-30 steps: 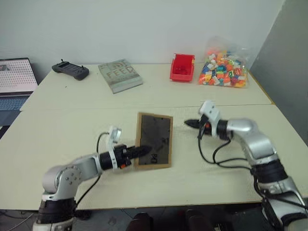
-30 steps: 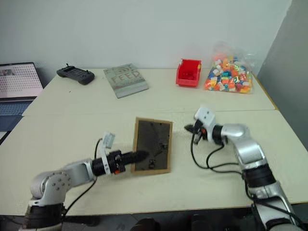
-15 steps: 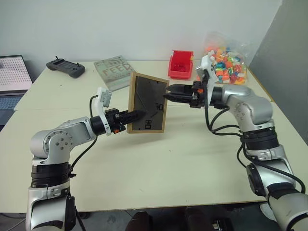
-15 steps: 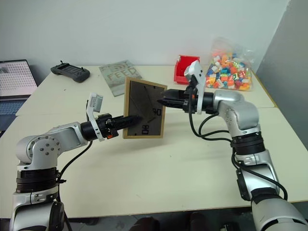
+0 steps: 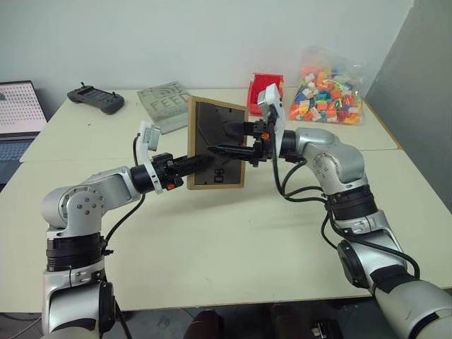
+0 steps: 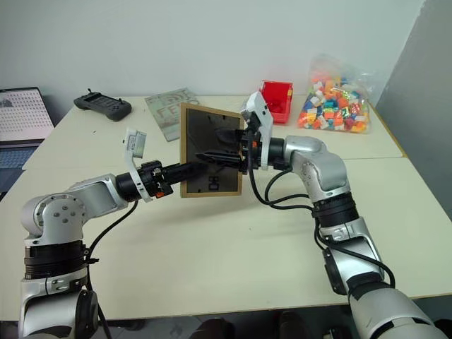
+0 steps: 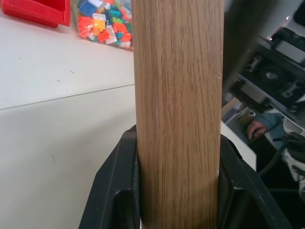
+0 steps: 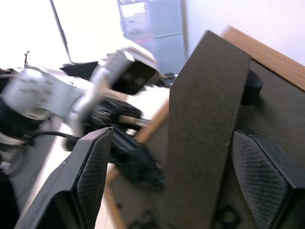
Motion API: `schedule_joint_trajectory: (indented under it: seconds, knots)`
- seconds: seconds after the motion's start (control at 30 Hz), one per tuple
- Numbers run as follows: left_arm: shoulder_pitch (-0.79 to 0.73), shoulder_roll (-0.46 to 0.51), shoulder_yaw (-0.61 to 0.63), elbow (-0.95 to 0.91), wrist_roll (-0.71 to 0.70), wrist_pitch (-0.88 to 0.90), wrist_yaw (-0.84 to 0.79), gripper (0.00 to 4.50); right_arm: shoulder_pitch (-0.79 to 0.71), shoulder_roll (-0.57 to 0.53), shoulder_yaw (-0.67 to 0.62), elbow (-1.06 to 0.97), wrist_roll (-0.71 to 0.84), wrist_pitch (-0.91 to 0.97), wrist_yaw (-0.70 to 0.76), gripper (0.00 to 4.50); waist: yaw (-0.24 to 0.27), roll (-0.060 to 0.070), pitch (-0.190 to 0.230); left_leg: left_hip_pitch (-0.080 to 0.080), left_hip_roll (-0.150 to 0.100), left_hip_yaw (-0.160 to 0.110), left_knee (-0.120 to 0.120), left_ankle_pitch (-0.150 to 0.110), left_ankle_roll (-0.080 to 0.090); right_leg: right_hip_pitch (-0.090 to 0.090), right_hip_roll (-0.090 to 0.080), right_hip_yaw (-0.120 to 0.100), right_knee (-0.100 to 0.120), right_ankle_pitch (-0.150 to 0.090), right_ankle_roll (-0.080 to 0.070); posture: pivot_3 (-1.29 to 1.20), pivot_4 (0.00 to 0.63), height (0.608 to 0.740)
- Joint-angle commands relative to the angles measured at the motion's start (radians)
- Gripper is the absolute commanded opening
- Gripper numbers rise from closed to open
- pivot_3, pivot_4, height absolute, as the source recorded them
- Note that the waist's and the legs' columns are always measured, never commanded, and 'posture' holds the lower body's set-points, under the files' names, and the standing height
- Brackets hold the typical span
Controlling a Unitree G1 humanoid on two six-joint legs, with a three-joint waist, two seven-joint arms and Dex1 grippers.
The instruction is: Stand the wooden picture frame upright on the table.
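The wooden picture frame (image 5: pixel 216 145) is held clear above the table (image 5: pixel 233 233). Left gripper (image 7: pixel 177 191) pinches its wooden edge; right gripper (image 8: pixel 167 186), fingers spread, straddles its prop leg (image 8: pixel 202 119).

Even, bright indoor light; soft shadows; right wrist view blown out, blurred; left wrist view sharp.

A: Where is the picture frame (image 5: pixel 216 145)?
B: Above the table (image 5: pixel 233 233), between both grippers.
A: And behind it?
B: Book (image 5: pixel 167 106) at eleven o'clock, bin (image 5: pixel 263 92) at one, bag of bricks (image 5: pixel 328 86) at two.
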Motion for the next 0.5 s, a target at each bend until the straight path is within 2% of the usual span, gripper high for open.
schedule_joint_trajectory:
  seconds: [0.03,0.17,0.27,0.33,0.43,0.47,0.5]
  knots:
    - [0.014,-0.022,0.064,0.011,-0.069,0.056,0.065,1.29,0.039,-0.051,-0.03,-0.165,0.121,0.128,0.031,3.91,0.0,0.0,0.0,0.0,0.0,0.0,0.0,0.0,0.0,0.0,0.0,0.0,0.0,0.0,0.0,0.0,0.15,0.74]
    - [0.047,-0.055,0.103,0.003,-0.158,0.151,0.144,1.29,0.102,-0.142,-0.038,-0.211,0.094,0.125,0.016,3.91,0.0,0.0,0.0,0.0,0.0,0.0,0.0,0.0,0.0,0.0,0.0,0.0,0.001,0.0,0.0,0.0,0.15,0.74]
    - [0.063,-0.073,0.141,0.003,-0.267,0.237,0.213,1.29,0.152,-0.214,-0.032,-0.203,-0.017,-0.036,-0.002,3.91,0.0,0.0,0.0,0.0,0.0,0.0,0.0,0.0,0.0,0.0,0.0,0.0,0.001,0.0,0.0,0.0,0.15,0.74]
    - [0.067,-0.077,0.168,0.031,-0.379,0.297,0.275,1.29,0.196,-0.271,-0.028,-0.183,-0.109,-0.218,0.012,3.91,0.0,0.0,0.0,0.0,0.0,0.0,0.0,0.0,0.0,0.0,0.0,0.0,0.001,0.0,0.0,0.0,0.15,0.74]
    - [0.087,-0.058,0.162,0.085,-0.582,0.325,0.386,1.29,0.256,-0.332,0.012,-0.085,-0.312,-0.661,-0.004,3.91,0.0,-0.001,0.0,0.0,0.0,0.001,0.0,0.0,0.0,0.0,0.0,0.0,0.0,0.0,0.0,0.0,0.15,0.74]
    - [0.098,-0.041,0.14,0.098,-0.66,0.317,0.424,1.29,0.266,-0.349,0.031,-0.028,-0.396,-0.843,-0.04,3.91,0.0,-0.001,0.0,0.0,0.0,0.001,0.001,0.0,0.0,0.001,0.0,0.0,0.001,0.0,0.001,0.0,0.15,0.74]
    - [0.121,-0.014,0.094,0.105,-0.794,0.27,0.491,1.29,0.263,-0.365,0.052,0.059,-0.525,-1.101,-0.142,3.91,0.0,-0.001,0.0,0.0,0.0,0.001,0.001,0.0,0.0,0.001,0.0,0.0,0.001,0.0,0.001,0.0,0.15,0.74]
